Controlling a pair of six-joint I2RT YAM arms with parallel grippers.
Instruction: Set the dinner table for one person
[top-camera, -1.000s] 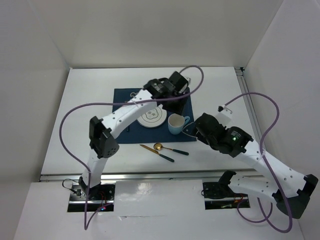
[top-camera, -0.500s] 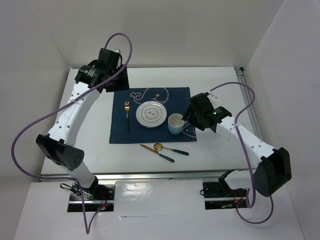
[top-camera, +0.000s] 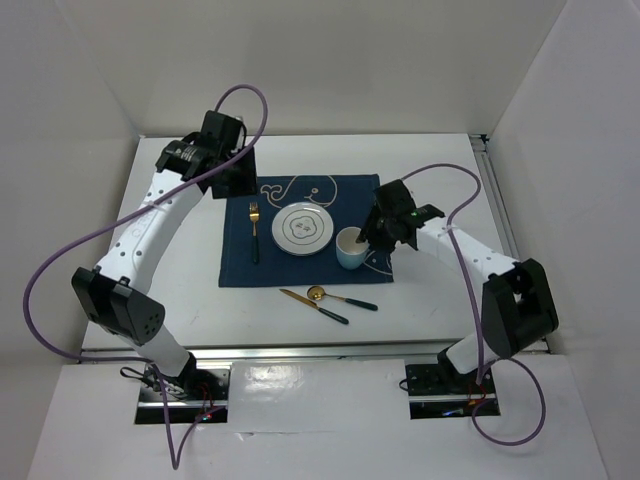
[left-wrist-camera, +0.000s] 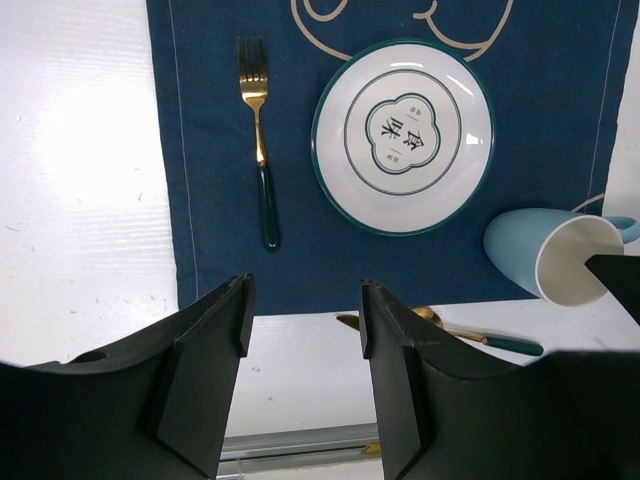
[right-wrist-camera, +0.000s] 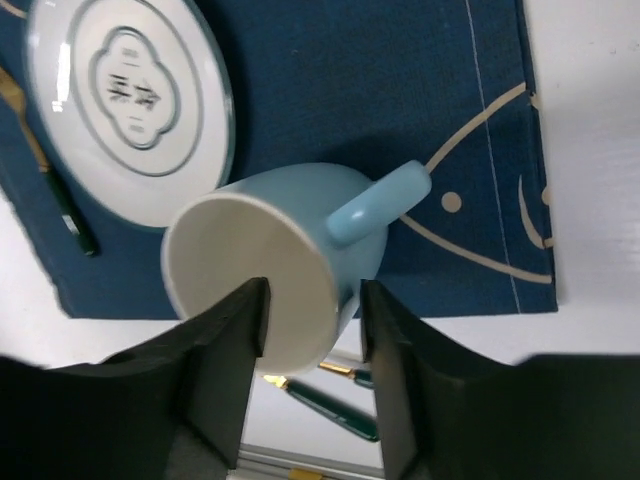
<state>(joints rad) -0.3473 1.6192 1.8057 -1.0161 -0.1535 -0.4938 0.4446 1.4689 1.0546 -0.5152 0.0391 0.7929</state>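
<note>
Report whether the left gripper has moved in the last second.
Yes. The left gripper swung left, from over the placemat's far right corner to past its far left corner.

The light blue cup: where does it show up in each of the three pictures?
Top external: the light blue cup sits right of centre, on the near right part of the placemat.
Left wrist: the cup at the right edge, halfway down.
Right wrist: the cup in the middle, handle pointing up-right.
Shared landmark: the white plate, beside the cup in all three.
</note>
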